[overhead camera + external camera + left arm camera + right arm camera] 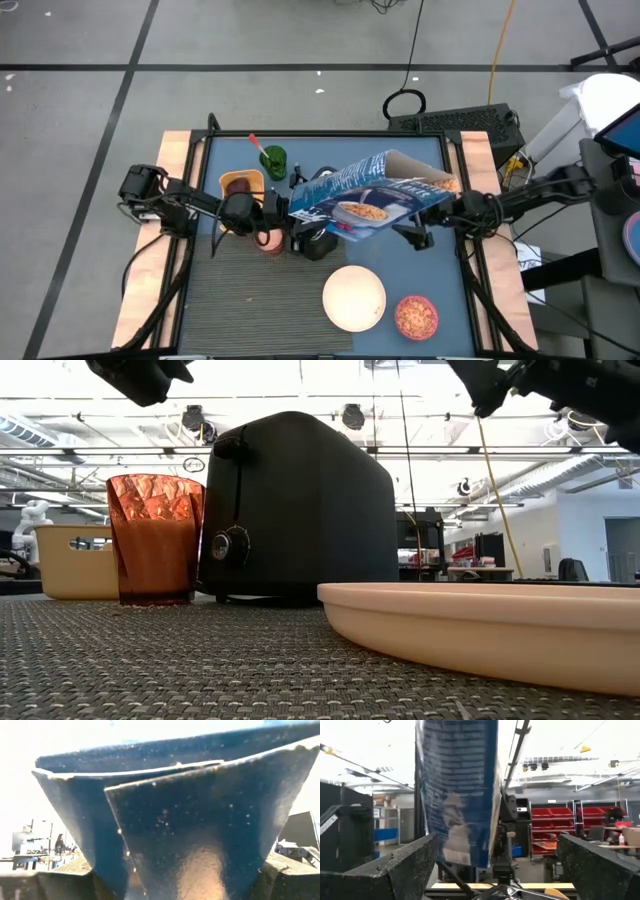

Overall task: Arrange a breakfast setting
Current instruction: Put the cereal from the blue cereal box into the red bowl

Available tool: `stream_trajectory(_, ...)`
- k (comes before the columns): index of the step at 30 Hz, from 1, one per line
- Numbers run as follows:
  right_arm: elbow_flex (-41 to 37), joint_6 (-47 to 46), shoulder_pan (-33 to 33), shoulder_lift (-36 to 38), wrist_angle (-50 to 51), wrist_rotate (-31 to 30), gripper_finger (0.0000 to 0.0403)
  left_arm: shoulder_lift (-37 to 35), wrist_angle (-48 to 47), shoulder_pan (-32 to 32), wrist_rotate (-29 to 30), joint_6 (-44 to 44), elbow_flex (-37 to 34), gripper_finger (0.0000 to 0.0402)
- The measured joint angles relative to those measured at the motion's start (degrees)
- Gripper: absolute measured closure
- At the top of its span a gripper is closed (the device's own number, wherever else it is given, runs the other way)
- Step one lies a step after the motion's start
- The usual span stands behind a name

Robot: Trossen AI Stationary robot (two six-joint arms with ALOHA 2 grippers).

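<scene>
A blue cereal box [370, 195] hangs above the middle of the table, its printed front up and its open top [425, 172] toward the right. My left gripper [285, 212] is shut on its left end. My right gripper [415, 235] stands open just right of and below the box, which shows edge-on [457, 795] ahead of its fingers. The cream plate [354, 297] and the pink bowl of cereal [416, 316] rest on the table near the front. A red-handled spoon [255, 143] stands in a green cup [272, 158] at the back. My left gripper pinches the box's closed bottom end [165, 845] between its two fingers [50, 885], one on each opposite side. The fingers come from the table's left, slanting upward. The box is lifted clear of the table and lies nearly level, stretching away toward the right.
The black toaster [300, 510] stands under the box, with an orange-red tumbler [155, 540] beside it. An orange square container [241, 185] sits at the back left. A dark ribbed mat [250, 300] covers the table's front left.
</scene>
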State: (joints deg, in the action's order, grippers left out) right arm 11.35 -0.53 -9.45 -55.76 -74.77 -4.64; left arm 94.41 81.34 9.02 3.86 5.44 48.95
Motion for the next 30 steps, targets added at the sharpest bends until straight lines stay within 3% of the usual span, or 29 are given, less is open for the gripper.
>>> stream_trajectory(10, 3.8, -4.5, 0.0, -8.3, -3.2, 0.8, 0.0010, 0.0, 0.0, 0.0, 0.0, 0.3, 0.0, 0.0112)
stream_trajectory(16, 7.4, -4.8, 0.0, -12.1, -3.1, 7.6, 0.0010, 0.0, 0.0, 0.0, 0.0, 0.3, 0.0, 0.0112)
stream_trajectory(30, 14.3, -4.3, 0.0, -18.5, -3.1, 7.7, 0.0010, 0.0, 0.0, 0.0, 0.1, 1.4, 0.0, 0.0112)
